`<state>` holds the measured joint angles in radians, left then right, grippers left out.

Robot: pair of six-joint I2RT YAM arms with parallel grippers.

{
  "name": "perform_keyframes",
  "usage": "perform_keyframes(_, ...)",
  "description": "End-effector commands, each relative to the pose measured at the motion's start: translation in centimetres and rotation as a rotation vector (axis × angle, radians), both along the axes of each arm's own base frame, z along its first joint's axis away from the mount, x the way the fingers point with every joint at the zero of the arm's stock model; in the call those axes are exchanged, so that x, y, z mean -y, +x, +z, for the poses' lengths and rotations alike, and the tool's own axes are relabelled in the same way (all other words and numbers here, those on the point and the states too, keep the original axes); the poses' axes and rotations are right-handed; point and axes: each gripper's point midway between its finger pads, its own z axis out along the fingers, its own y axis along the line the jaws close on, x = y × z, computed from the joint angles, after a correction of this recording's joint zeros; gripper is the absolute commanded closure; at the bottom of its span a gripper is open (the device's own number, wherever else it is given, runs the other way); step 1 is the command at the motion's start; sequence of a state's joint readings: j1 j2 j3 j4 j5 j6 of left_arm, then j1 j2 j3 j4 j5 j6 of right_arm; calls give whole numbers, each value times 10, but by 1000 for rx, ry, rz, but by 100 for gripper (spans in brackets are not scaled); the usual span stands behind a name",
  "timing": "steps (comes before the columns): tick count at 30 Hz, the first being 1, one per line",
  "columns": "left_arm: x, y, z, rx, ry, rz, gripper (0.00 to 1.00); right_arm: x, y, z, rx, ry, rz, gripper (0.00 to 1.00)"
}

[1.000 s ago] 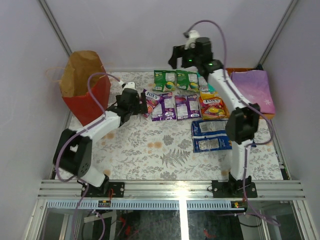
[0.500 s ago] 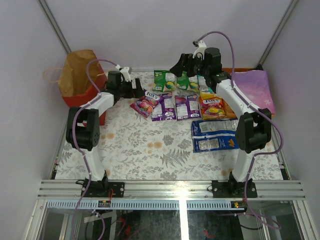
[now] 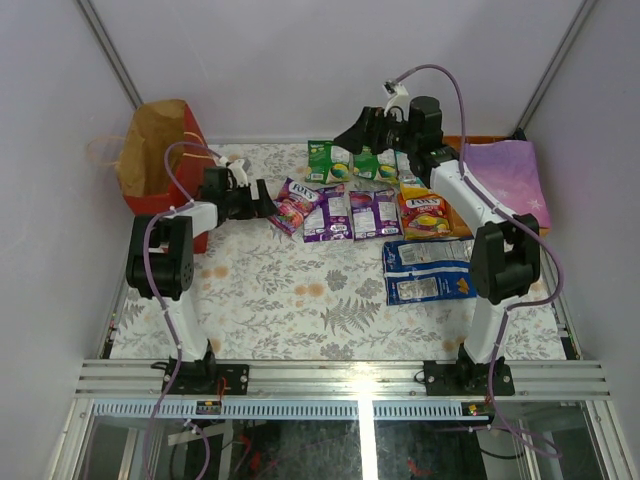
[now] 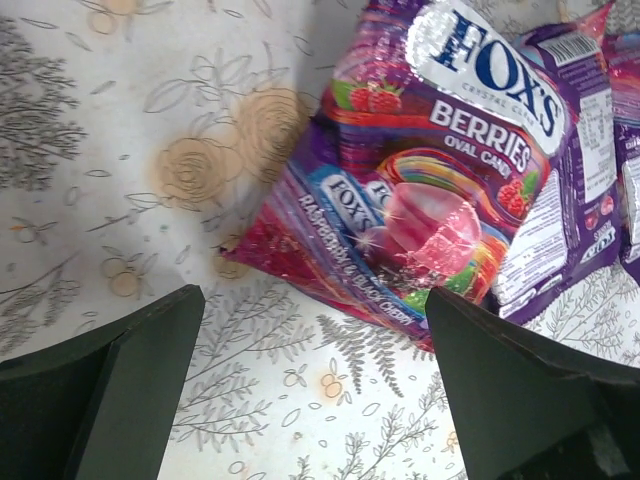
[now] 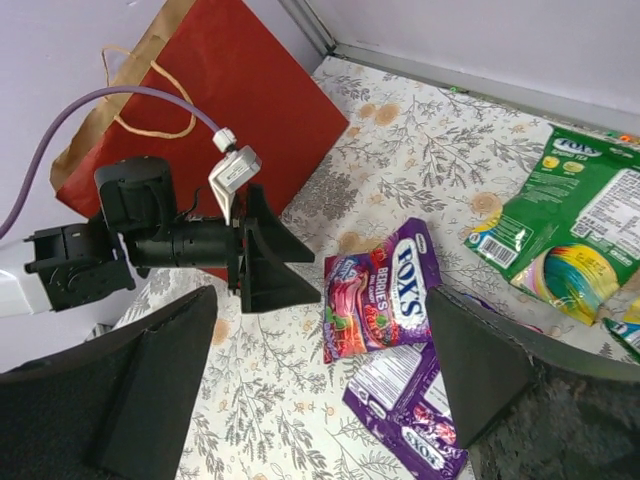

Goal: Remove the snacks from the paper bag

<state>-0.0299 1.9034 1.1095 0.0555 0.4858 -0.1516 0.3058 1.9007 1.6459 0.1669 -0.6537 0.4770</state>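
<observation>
The red paper bag (image 3: 150, 160) stands at the back left, its brown inside showing; it also shows in the right wrist view (image 5: 230, 90). A purple berries packet (image 3: 293, 206) lies flat on the table. My left gripper (image 3: 264, 198) is open and empty just left of it, and the packet (image 4: 440, 200) lies ahead of the fingers (image 4: 110, 390). My right gripper (image 3: 350, 135) is open and empty, hovering above the green packets (image 3: 332, 160). From there I see the left gripper (image 5: 268, 262) and the berries packet (image 5: 380, 300). Purple packets (image 3: 352, 213), a yellow-red one (image 3: 425, 213) and the blue bag (image 3: 428, 270) lie to the right.
A purple book (image 3: 510, 180) rests on an orange tray (image 3: 470, 142) at the back right. The enclosure's grey walls close in the table on three sides. A flowered cloth (image 3: 300, 310) covers the table.
My left arm has come down toward the berries packet lying on the cloth. My right gripper has shifted a little toward the front over the green packets.
</observation>
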Motion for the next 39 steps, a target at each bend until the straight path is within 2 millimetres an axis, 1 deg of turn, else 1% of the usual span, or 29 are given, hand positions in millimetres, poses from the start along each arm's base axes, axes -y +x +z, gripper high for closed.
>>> perform_keyframes(1, -5, 10, 6, 20, -29, 7, 7, -9, -1, 21, 43, 65, 50, 8)
perform_keyframes(6, -11, 8, -7, -49, -14, 54, 10, -11, -1, 21, 36, 75, 64, 8)
perform_keyframes(8, -14, 3, -14, -90, -7, 103, 11, -11, -1, 21, 36, 76, 65, 8)
perform_keyframes(11, -13, -11, -23, -128, 18, 154, 14, -12, 0, 23, 40, 78, 69, 9)
perform_keyframes(14, -12, -25, -28, -162, 35, 202, 20, -13, 0, 24, 40, 84, 75, 9)
perform_keyframes(17, -12, -40, -39, -229, 3, 277, 31, -15, 0, 23, 33, 93, 86, 9)
perform_keyframes(18, -13, -46, -43, -251, -5, 299, 33, -16, 1, 22, 31, 94, 88, 10)
perform_keyframes(21, -14, -62, -49, -276, -29, 344, 33, -18, 5, 13, 7, 93, 89, 10)
perform_keyframes(23, -16, -74, -52, -287, -34, 371, 38, -21, 7, 4, -20, 87, 89, 11)
perform_keyframes(25, -17, -80, -49, -277, -45, 390, 44, -28, 8, -6, -28, 65, 92, 13)
perform_keyframes(26, -18, -81, -46, -262, -48, 401, 45, -32, 7, -12, -30, 45, 91, 13)
perform_keyframes(27, -20, -80, -42, -241, -51, 414, 44, -38, 6, -16, -30, 25, 91, 13)
perform_keyframes(30, -21, -70, -28, -178, -76, 441, 28, -58, -2, -29, -31, -25, 110, 13)
perform_keyframes(32, -21, -57, -22, -158, -101, 459, 21, -70, -7, -35, -43, -30, 133, 13)
perform_keyframes(35, -18, -36, -23, -179, -173, 470, 20, -80, -12, -37, -53, -19, 157, 13)
perform_keyframes(39, -16, -10, -23, -176, -234, 499, 27, -83, -17, -37, -55, -12, 165, 13)
